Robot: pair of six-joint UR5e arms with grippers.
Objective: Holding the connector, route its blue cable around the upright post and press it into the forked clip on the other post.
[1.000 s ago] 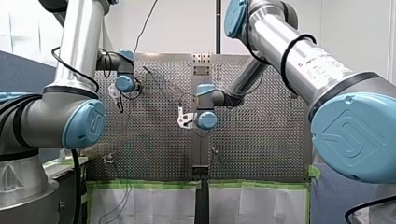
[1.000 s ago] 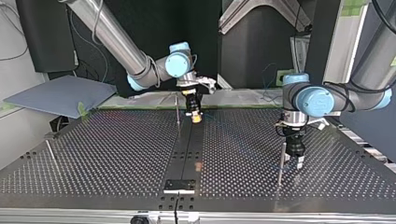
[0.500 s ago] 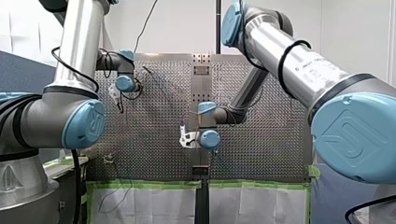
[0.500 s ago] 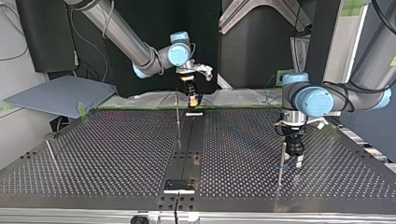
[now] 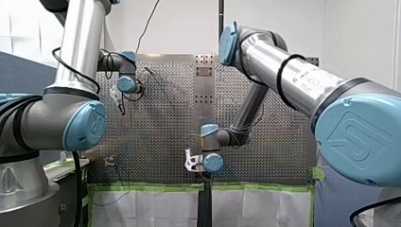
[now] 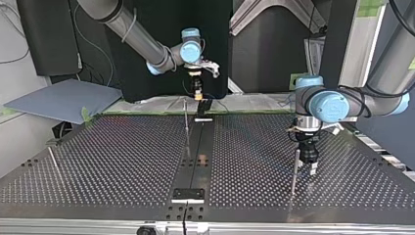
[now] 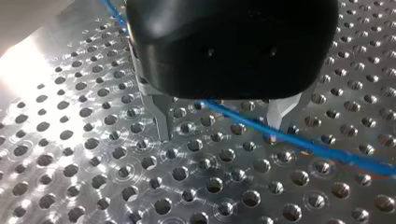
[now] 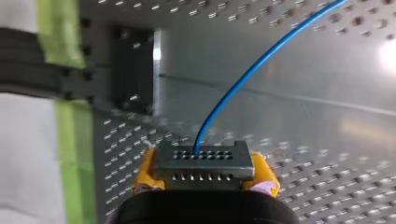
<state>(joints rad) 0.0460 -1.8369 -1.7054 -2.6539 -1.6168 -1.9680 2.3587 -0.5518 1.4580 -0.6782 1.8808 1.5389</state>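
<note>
My right gripper (image 8: 205, 181) has pulled back, clamping the connector (image 8: 204, 159); its blue cable (image 7: 322, 150) passes between my left gripper's (image 7: 219, 128) spread fingers.

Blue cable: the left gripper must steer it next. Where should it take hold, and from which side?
The straight run under the left gripper, from above. There the blue cable slants across the gap between the open fingers, nearer one of them, so I would turn the wrist until they straddle it.
</note>
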